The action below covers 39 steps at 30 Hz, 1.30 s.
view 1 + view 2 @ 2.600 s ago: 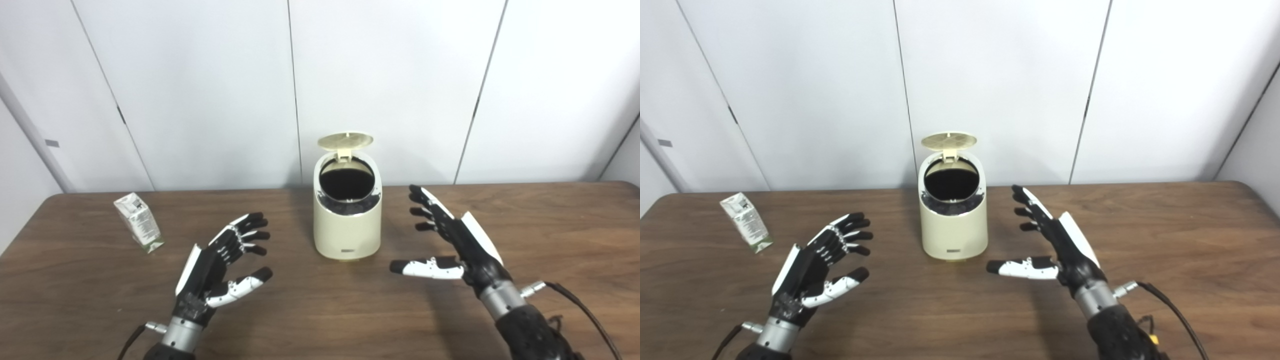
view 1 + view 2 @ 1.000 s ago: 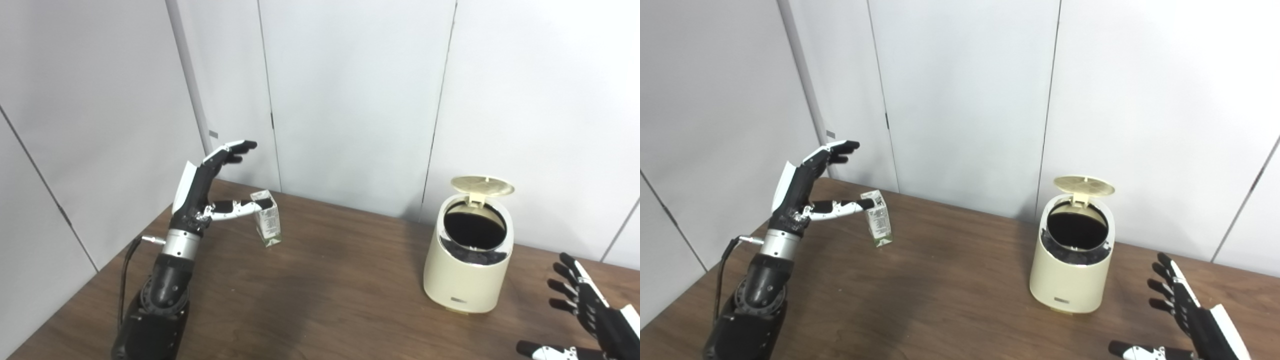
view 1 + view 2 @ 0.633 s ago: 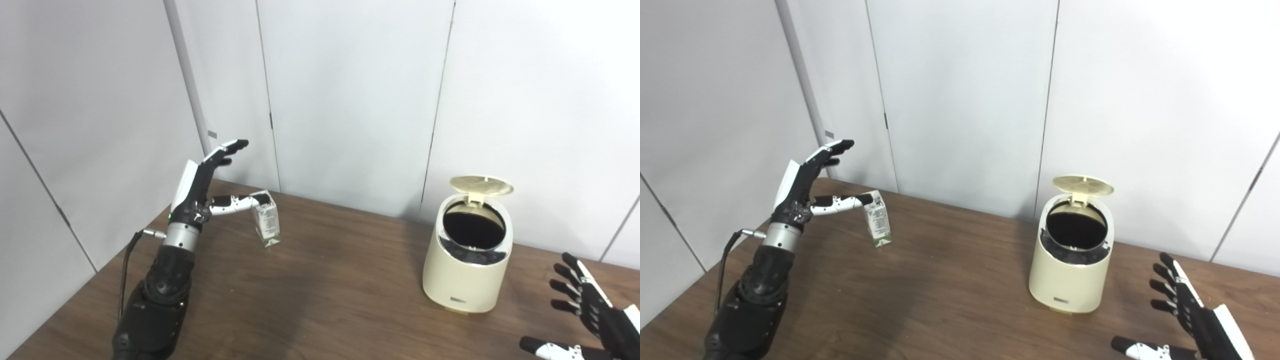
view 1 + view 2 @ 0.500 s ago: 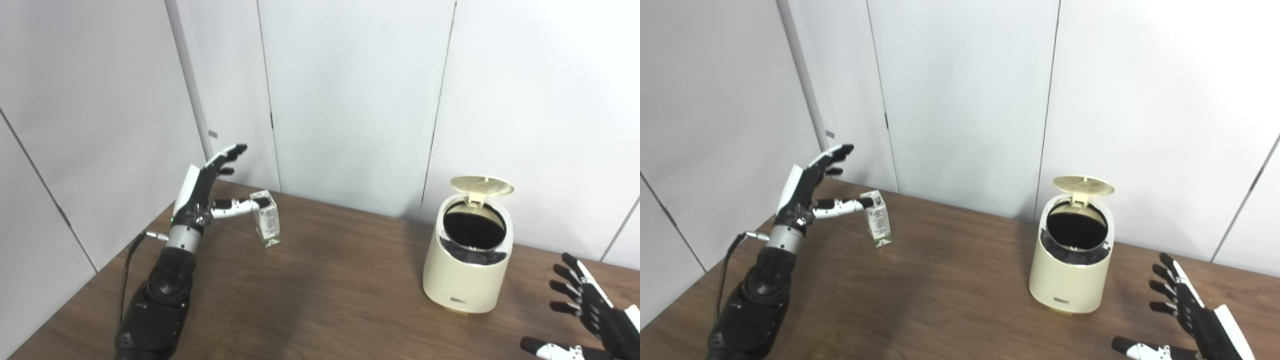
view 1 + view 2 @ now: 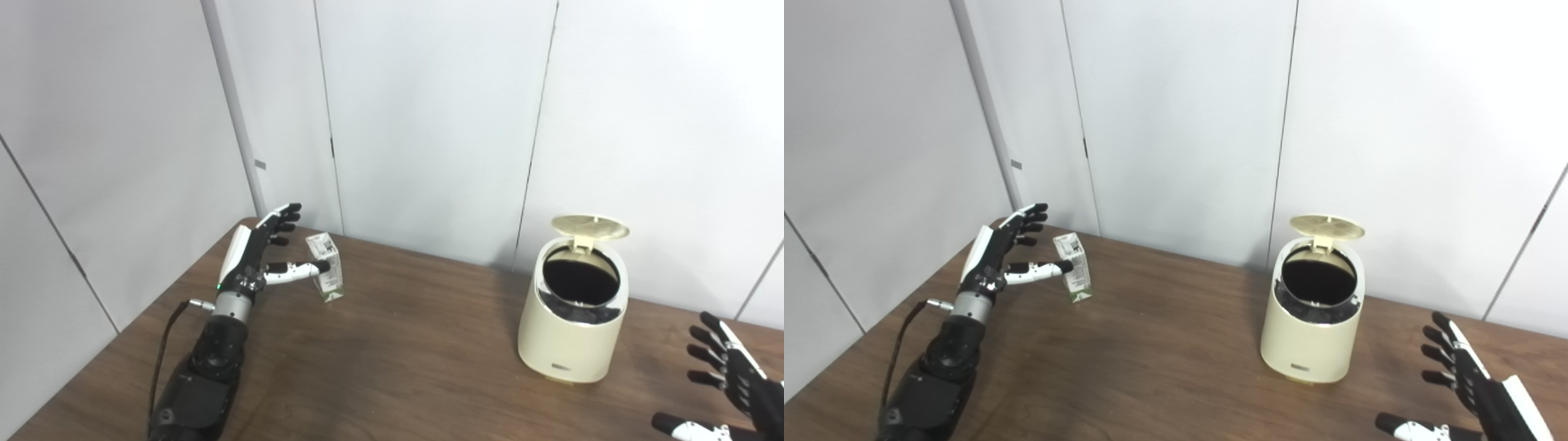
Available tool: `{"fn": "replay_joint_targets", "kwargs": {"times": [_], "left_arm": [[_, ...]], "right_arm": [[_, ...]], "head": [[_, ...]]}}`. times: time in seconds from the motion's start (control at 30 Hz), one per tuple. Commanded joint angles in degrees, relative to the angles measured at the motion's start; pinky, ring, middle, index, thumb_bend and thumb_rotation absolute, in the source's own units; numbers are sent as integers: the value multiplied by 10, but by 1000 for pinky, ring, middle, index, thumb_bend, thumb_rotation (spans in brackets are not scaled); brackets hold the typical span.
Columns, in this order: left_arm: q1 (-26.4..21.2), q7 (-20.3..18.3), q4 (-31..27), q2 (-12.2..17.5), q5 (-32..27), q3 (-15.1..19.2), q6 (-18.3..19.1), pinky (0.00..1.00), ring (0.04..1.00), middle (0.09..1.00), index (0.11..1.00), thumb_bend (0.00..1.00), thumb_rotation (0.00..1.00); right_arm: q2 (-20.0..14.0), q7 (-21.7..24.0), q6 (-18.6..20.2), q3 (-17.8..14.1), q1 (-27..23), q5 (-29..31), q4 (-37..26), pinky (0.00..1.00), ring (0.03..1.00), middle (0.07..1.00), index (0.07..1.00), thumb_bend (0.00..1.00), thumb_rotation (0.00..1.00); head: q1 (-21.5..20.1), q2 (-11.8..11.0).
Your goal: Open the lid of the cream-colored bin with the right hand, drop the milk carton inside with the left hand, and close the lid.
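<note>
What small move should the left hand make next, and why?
Probably close its fingers around the milk carton. The left hand is open beside it, thumb at its front, the carton stands on the table, and the bin lid is already up.

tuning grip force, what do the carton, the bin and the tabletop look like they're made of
Milk carton: printed paperboard, matte, judging by its folded gable top and sharp edges; probably light and crushable.
Cream-colored bin: smooth moulded plastic by its soft sheen and rounded walls, with a shiny, metal-looking ring around the opening.
Table: dark wood grain with a low sheen; solid wood or laminate cannot be told.
</note>
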Motion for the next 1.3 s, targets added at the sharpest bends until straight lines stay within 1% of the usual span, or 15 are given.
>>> {"fn": "replay_joint_targets", "kwargs": {"times": [0.0, 0.1, 0.23, 0.27, 0.4, 0.43, 0.53, 0.6, 0.73, 0.83, 0.9, 1.07, 1.13, 1.27], "left_arm": [[-26, 23, 1, 14, 9, -2, -26, 727, 805, 830, 872, 1000, 238], [-28, 31, 20, 12, 6, -8, -30, 728, 804, 823, 867, 1000, 260], [-26, 34, 26, 5, -1, -12, -21, 747, 813, 824, 871, 1000, 266], [-26, 34, 30, 3, -5, -13, -23, 747, 814, 827, 874, 1000, 254], [-27, 50, 49, -7, -2, -17, -39, 683, 765, 803, 850, 1000, 234], [-28, 52, 54, -9, -4, -17, -44, 673, 752, 790, 839, 1000, 216], [-33, 54, 69, -14, -8, -20, -55, 685, 754, 784, 830, 993, 196], [-36, 60, 79, -17, -5, -23, -61, 718, 767, 786, 828, 993, 205], [-45, 77, 93, -21, 4, -30, -70, 708, 760, 775, 810, 997, 208], [-50, 83, 103, -20, 7, -36, -70, 704, 751, 767, 802, 991, 216], [-52, 86, 107, -20, 7, -39, -71, 708, 751, 766, 803, 993, 222], [-54, 93, 109, -24, 4, -43, -67, 671, 729, 749, 788, 985, 195], [-56, 95, 113, -24, 3, -44, -69, 659, 721, 743, 783, 989, 199], [-61, 101, 126, -24, 4, -46, -79, 680, 731, 749, 788, 985, 208]], "right_arm": [[-11, 3, -10, -8, -11, 11, -17, 777, 894, 932, 959, 813, 270], [-14, 5, -6, -10, -8, 14, -22, 767, 892, 931, 958, 811, 254], [-18, 7, -1, -10, -4, 14, -26, 755, 894, 938, 958, 813, 253], [-19, 8, 1, -11, -4, 15, -27, 751, 894, 939, 957, 813, 249], [-21, 6, 1, -9, -1, 14, -32, 733, 887, 938, 959, 799, 238], [-21, 6, 1, -9, -1, 16, -32, 734, 888, 939, 960, 795, 233], [-21, 6, 5, -9, 1, 16, -36, 739, 893, 944, 960, 793, 225], [-22, 7, 5, -8, 3, 14, -37, 739, 900, 948, 962, 801, 233], [-23, 5, 5, -7, 6, 9, -38, 729, 894, 951, 964, 799, 227], [-24, 6, 4, -7, 9, 8, -38, 705, 887, 949, 965, 801, 242], [-24, 6, 2, -7, 10, 8, -38, 715, 890, 953, 968, 797, 250], [-26, 7, -8, -6, 11, 9, -35, 737, 895, 957, 975, 792, 270], [-27, 7, -6, -6, 11, 10, -37, 758, 900, 959, 978, 789, 275], [-26, 9, -2, -6, 12, 13, -41, 759, 895, 956, 975, 779, 255]], "head": [[-1, 2], [-2, 4], [0, 6], [0, 6], [-3, 9], [-4, 9], [-5, 11], [-5, 11], [-6, 13], [-7, 14], [-8, 15], [-10, 16], [-12, 17], [-12, 19]]}}
